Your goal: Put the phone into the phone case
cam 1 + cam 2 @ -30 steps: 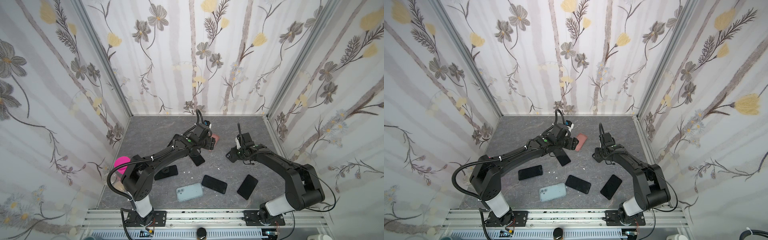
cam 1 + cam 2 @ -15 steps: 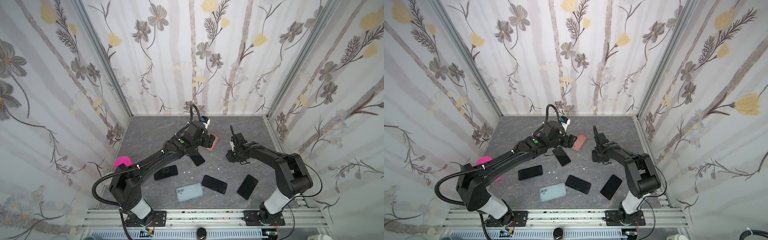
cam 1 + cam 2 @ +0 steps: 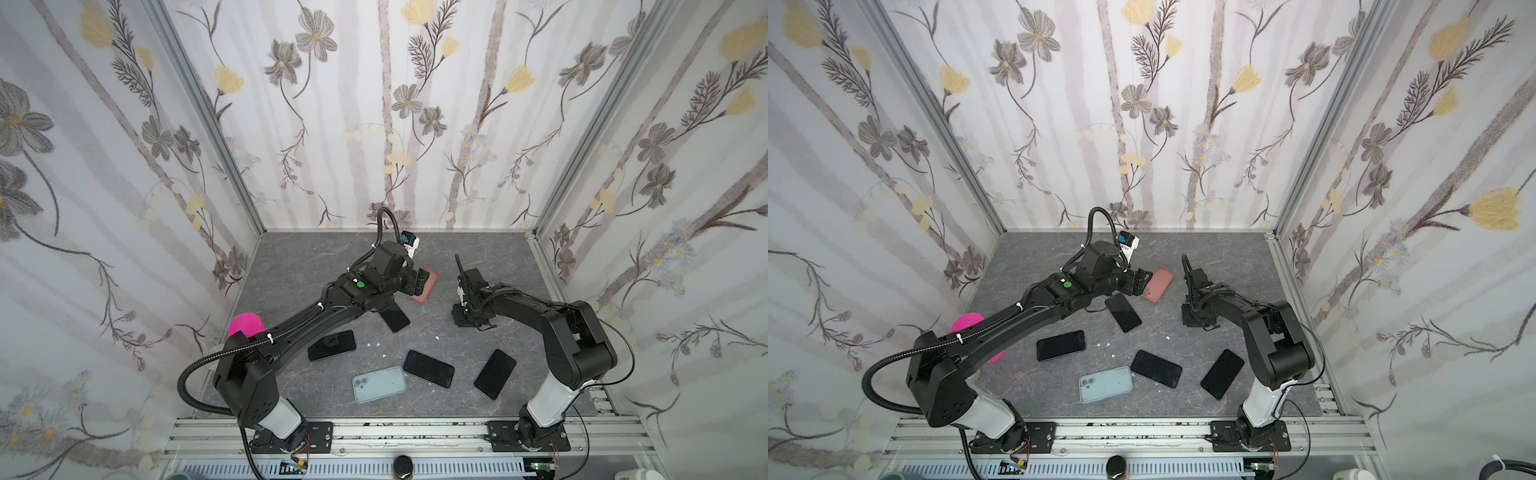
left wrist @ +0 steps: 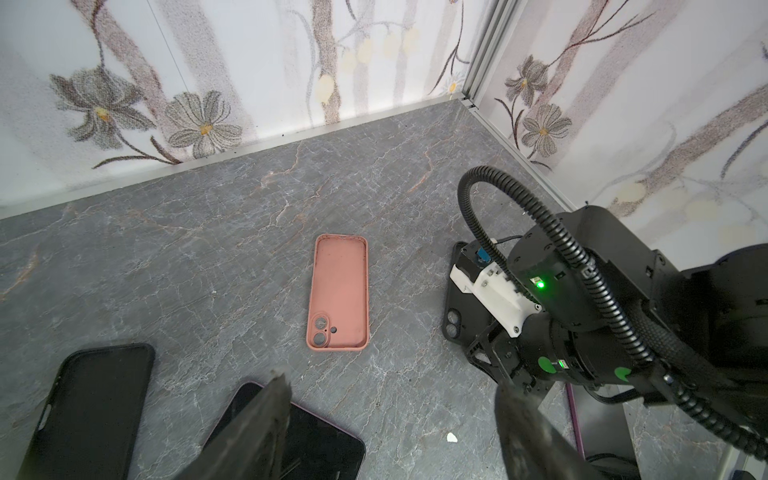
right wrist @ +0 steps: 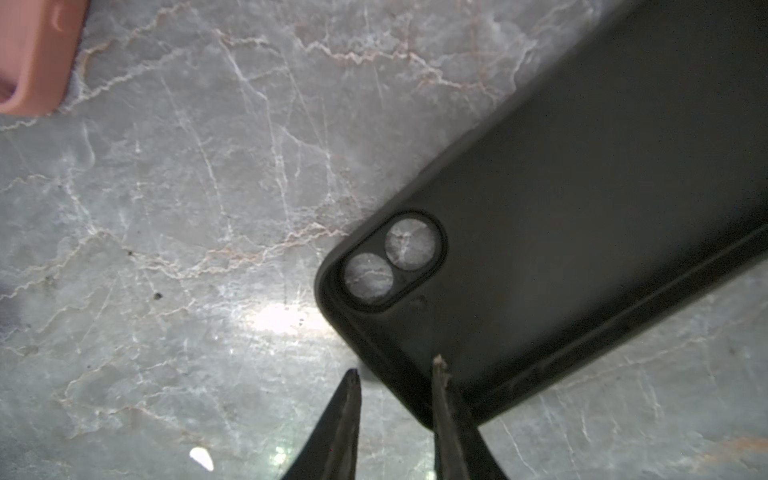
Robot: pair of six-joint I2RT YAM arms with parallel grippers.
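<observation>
The right claw has closed in on the rim of the empty black phone case; I cannot tell if it grips. The left claw is wide open, empty.

Matte black jointed arms have white base segments, black corrugated cable hoses and round green stickers; left gripper scuffed grey.

We find the left arm stretched out high from its base, reaching forward and toward the middle in both top views, with its wrist roughly level. The left gripper stands with its jaws wide apart. The right arm is bent at the elbow, its forearm reaching inward and its wrist turned down. The right gripper points downward, its jaws only narrowly apart.
</observation>
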